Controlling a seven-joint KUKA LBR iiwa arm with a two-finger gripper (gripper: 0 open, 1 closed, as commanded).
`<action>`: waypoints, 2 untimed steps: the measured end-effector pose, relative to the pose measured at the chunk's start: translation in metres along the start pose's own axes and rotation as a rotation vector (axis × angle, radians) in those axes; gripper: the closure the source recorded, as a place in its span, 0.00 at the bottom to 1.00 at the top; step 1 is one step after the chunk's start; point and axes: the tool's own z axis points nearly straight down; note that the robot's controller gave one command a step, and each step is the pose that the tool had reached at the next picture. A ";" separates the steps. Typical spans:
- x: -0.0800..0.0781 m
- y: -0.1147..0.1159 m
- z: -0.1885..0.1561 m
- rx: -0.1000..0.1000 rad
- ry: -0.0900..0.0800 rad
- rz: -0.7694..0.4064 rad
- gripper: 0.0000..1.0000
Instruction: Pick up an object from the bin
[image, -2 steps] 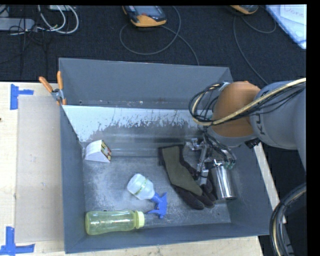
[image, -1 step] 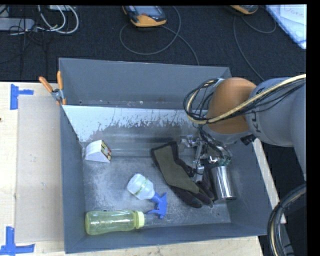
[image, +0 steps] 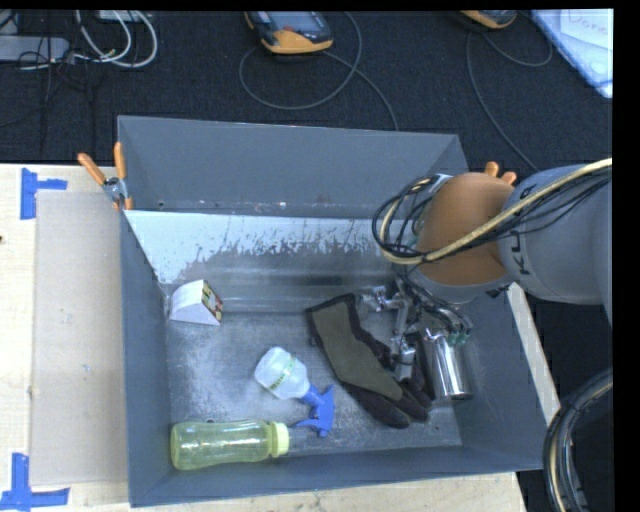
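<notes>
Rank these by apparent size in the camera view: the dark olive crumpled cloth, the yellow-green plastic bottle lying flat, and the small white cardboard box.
1. Dark olive crumpled cloth
2. Yellow-green plastic bottle
3. Small white cardboard box

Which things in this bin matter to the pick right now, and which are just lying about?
In play: gripper; dark olive cloth beneath it; silver cylinder right beside it.

Lying about: white box at the left; small clear bottle; blue plastic piece; yellow-green bottle at the front.
</notes>
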 end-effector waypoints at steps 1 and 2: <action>0.011 -0.006 0.002 0.000 0.000 0.129 0.00; 0.017 -0.015 0.002 0.000 0.000 0.271 0.00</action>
